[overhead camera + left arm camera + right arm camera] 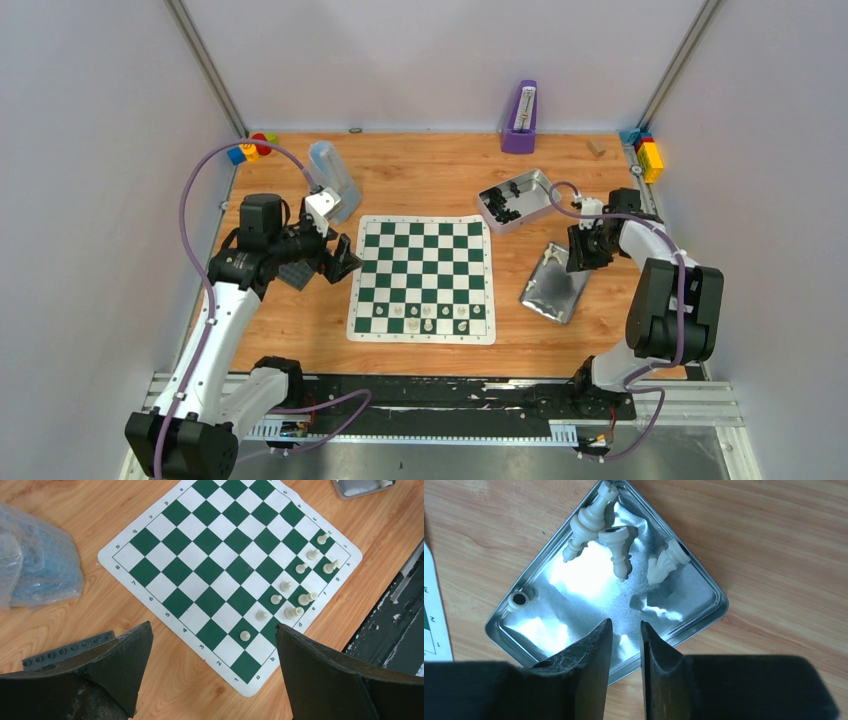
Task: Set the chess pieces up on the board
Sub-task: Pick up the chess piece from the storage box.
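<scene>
The green-and-white board lies mid-table and fills the left wrist view. Several cream chess pieces stand on its two near rows, seen along the right edge in the left wrist view. My left gripper hovers off the board's left edge, open and empty. A silver tin lid right of the board holds a few cream pieces lying down. My right gripper hangs over the lid, its fingers only a narrow gap apart, with nothing between them.
An open tin of black pieces sits beyond the lid. A clear plastic bag and a dark grey plate lie left of the board. A purple box stands at the back, with coloured bricks at the far corners.
</scene>
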Action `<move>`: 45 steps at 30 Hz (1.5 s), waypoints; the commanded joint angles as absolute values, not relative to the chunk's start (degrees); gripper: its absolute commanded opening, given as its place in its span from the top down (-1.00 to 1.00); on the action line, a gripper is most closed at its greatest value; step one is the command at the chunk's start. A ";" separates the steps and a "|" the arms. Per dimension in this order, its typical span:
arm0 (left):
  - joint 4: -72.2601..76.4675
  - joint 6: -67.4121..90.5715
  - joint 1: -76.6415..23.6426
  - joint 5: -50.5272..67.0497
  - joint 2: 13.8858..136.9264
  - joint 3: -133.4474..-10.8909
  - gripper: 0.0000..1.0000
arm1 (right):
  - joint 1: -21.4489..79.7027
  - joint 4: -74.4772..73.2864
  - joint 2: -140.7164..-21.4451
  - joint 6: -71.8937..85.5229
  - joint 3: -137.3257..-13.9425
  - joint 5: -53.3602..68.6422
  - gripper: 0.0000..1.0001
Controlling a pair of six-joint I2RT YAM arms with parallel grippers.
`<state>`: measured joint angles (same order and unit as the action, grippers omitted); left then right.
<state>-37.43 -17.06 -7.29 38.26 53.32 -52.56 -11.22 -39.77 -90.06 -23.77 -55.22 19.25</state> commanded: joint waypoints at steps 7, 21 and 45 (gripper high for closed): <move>-35.61 -17.93 -6.97 38.16 52.65 -52.92 -1.00 | -11.25 -35.55 -92.17 -16.97 -58.10 19.26 0.34; -35.18 -17.91 -7.01 38.34 52.47 -52.60 -1.00 | -11.60 -30.92 -95.32 -11.02 -58.09 19.70 0.37; -34.71 -18.28 -6.94 38.85 52.25 -52.03 -1.00 | -15.71 -29.01 -93.41 -7.77 -57.07 22.14 0.40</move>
<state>-36.32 -17.08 -7.29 38.28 53.32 -52.01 -15.53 -30.79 -92.79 -9.32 -56.60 20.23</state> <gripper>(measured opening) 0.998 0.289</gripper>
